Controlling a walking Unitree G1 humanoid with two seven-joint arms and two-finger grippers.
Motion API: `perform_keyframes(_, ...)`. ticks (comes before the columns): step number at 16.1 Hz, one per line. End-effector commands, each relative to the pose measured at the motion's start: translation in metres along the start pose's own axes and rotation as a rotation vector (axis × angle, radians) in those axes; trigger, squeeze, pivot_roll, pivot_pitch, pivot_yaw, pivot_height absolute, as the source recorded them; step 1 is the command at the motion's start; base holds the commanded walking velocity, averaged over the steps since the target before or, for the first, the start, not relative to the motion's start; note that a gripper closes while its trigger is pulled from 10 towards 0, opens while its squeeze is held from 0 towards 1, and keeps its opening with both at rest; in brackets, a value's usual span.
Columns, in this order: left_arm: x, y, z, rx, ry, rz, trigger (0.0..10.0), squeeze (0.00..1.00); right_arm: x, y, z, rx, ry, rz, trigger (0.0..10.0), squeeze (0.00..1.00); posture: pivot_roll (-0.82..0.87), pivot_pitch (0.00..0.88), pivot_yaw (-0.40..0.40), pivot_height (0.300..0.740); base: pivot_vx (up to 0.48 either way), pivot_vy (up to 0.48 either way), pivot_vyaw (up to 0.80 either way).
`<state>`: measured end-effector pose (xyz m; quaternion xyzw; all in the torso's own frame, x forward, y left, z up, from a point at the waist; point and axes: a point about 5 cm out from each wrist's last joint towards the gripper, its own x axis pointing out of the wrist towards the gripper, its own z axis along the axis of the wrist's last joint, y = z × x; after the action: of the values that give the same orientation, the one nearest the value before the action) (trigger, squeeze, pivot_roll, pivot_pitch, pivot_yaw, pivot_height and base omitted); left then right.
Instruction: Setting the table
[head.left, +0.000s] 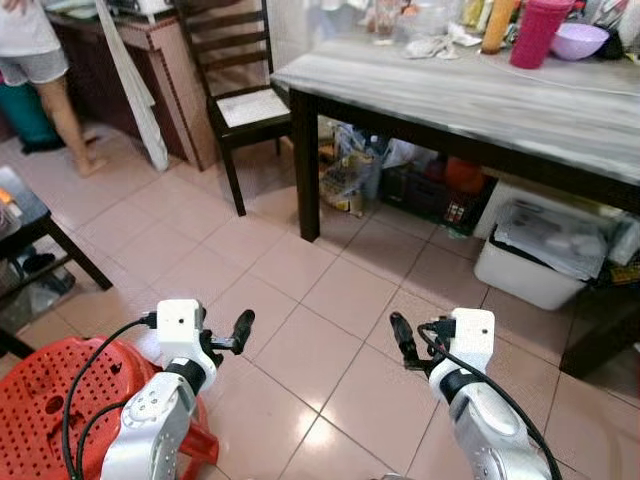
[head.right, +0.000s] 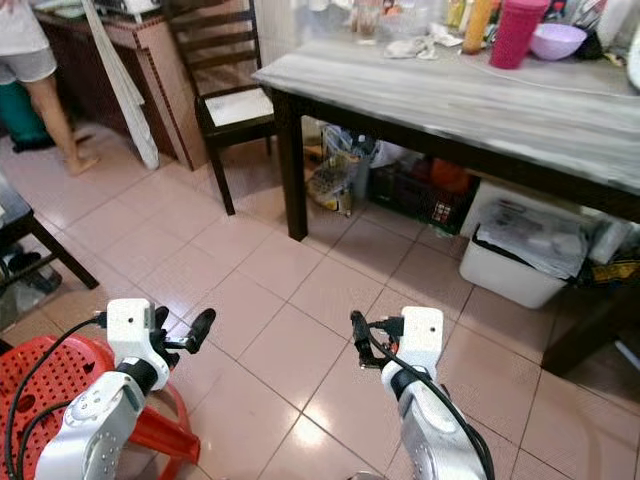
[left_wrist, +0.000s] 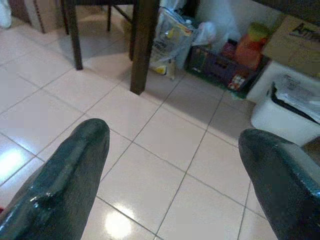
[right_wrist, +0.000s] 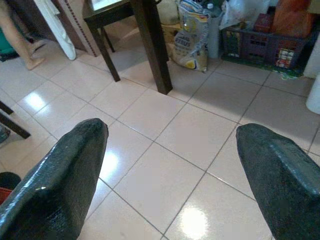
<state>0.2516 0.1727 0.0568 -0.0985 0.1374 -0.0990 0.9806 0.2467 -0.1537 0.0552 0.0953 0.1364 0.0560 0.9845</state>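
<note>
The dining table (head.left: 470, 100) has a grey wood top and dark legs, and stands ahead on the right. Along its far edge are a pink tumbler (head.left: 540, 30), a purple bowl (head.left: 578, 40), an orange bottle (head.left: 497, 25) and a crumpled white cloth (head.left: 432, 45). Both arms are held at table height over the tiled floor, short of the table. My left gripper (head.left: 240, 332) is open, with bare tiles between its fingers (left_wrist: 75, 175). My right gripper (head.left: 403, 340) is open too and holds nothing, its fingertips (right_wrist: 65, 170) wide apart.
A dark wooden chair (head.left: 245, 105) stands at the table's left end. Under the table are a white bin (head.left: 530, 265), bags (head.left: 350, 170) and a crate (head.left: 430, 195). A red plastic stool (head.left: 50, 400) is beside my left arm. A person (head.left: 40, 70) stands far left near a low dark table (head.left: 35, 220).
</note>
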Motion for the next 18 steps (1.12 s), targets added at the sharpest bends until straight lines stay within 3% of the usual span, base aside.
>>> perform_keyframes(1,0.0,0.001,0.003,0.006,-0.007,-0.003,10.0,0.0,0.001,0.001,0.003,0.008,-0.013,-0.004,10.0,0.0,-0.13,0.105,0.044,0.74,0.0,0.0,0.0)
perform_keyframes(6,0.001,0.0,0.003,0.005,-0.004,-0.012,10.0,0.0,0.001,-0.001,0.003,0.008,-0.018,-0.011,10.0,0.0,-0.13,0.104,0.047,0.74,0.0,0.0,0.0)
perform_keyframes(8,0.001,-0.001,0.003,0.005,-0.004,-0.019,10.0,0.0,0.001,-0.002,0.004,0.005,-0.014,-0.013,10.0,0.0,-0.13,0.105,0.046,0.74,0.0,0.0,-0.76)
perform_keyframes(14,0.001,-0.003,0.001,-0.005,-0.005,-0.027,10.0,0.0,0.001,-0.001,0.006,-0.014,-0.026,-0.005,10.0,0.0,-0.13,0.106,0.042,0.74,0.0,-0.417,-0.8)
perform_keyframes(16,0.001,-0.002,0.004,-0.011,-0.017,-0.021,10.0,0.0,0.001,0.001,0.013,-0.034,-0.056,0.005,10.0,0.0,-0.13,0.107,0.038,0.74,0.0,-0.472,-0.76)
perform_keyframes(18,0.003,-0.006,0.02,0.005,-0.088,-0.028,10.0,0.0,-0.001,0.006,0.033,-0.073,-0.144,0.025,10.0,0.0,-0.13,0.107,0.034,0.74,0.0,-0.472,-0.63)
